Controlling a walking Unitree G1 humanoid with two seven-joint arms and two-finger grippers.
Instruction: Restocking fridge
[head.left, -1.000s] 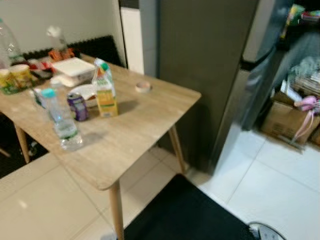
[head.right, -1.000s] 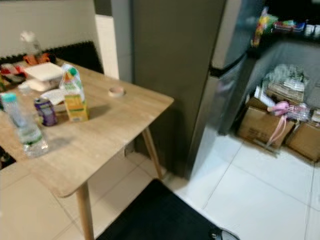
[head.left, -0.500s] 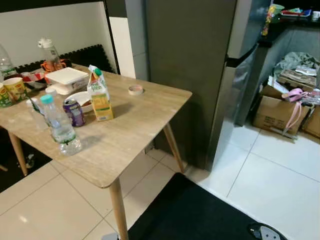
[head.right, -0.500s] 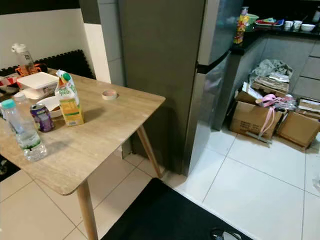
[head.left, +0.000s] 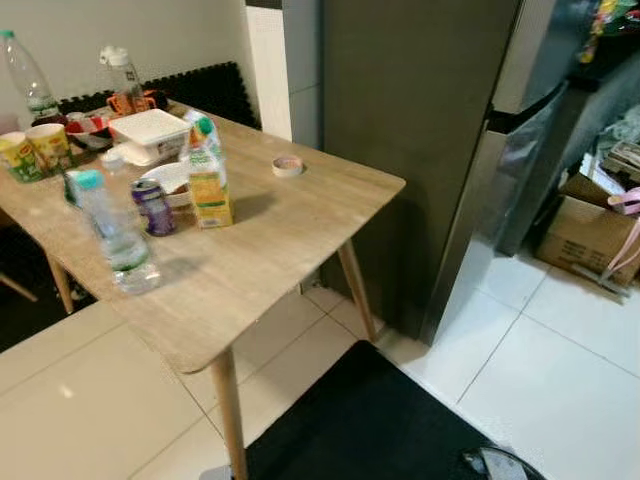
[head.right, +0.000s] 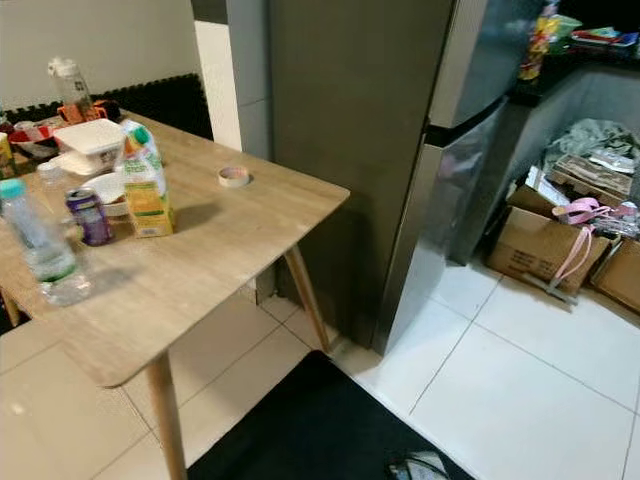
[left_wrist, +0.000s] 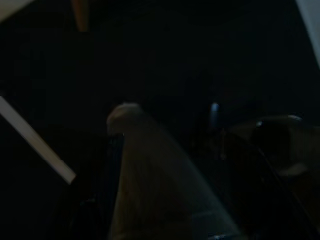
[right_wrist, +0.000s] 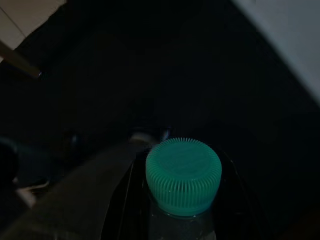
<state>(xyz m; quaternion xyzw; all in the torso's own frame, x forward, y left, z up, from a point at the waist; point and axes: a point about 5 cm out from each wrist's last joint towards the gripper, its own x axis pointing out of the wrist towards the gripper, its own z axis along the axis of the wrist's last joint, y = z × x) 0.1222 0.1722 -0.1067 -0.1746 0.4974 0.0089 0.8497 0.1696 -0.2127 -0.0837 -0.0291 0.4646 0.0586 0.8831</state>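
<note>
The head views show a wooden table (head.left: 280, 250) with a juice carton (head.left: 208, 178) standing upright near the middle, a purple can (head.left: 153, 206) just beside it and a clear water bottle (head.left: 112, 237) with a teal cap nearer the front edge. A roll of tape (head.left: 287, 166) lies toward the far corner, and a white lidded box (head.left: 150, 131) sits behind the carton. The dark grey fridge (head.right: 400, 150) stands right of the table, doors closed.

The right wrist view is dark but catches something the head views don't: a second bottle with a ribbed teal cap (right_wrist: 183, 175), sitting right in the right gripper, clamped at the neck. The left wrist view is almost black, so I can't tell about the left gripper.
</note>
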